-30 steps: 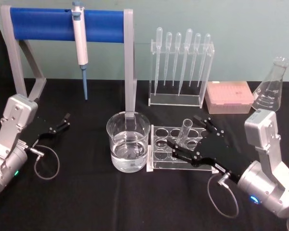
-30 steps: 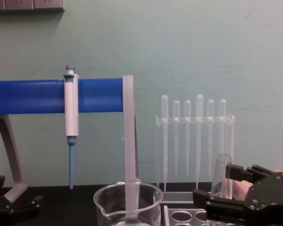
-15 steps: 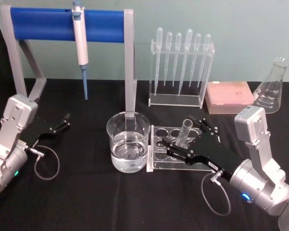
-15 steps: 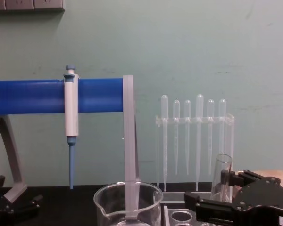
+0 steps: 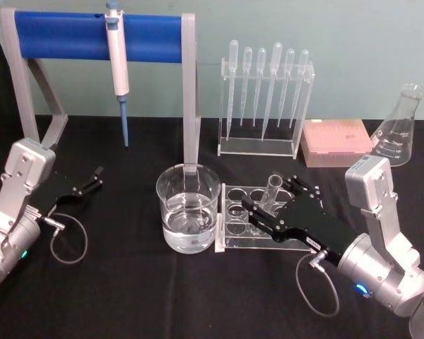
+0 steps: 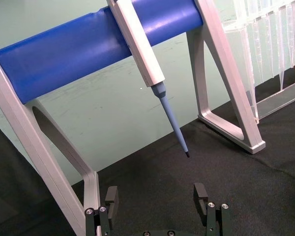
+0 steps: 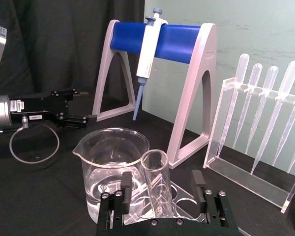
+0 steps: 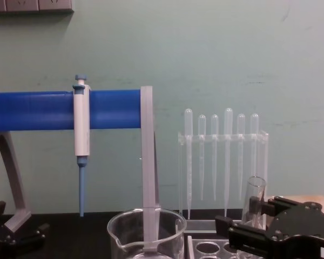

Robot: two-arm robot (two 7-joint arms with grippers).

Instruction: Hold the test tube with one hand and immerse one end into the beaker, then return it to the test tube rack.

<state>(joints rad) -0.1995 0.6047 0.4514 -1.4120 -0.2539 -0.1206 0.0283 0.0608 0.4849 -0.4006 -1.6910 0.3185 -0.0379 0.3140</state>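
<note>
Head view: right gripper (image 5: 267, 196) is straddling the test tube (image 5: 274, 185), fingers spread apart, not pinching. Tube is leaning in the rack (image 5: 233, 240), at 3 o'clock of the beaker (image 5: 188, 208). Left gripper (image 5: 93, 179) is resting at 9 o'clock, fingers parted.

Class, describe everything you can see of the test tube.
The test tube is clear glass, seemingly empty, with a plain open rim. It stands slightly tilted in a hole of the clear rack, right of the beaker. The right end effector brackets it, open, with a gap on either side.
</note>
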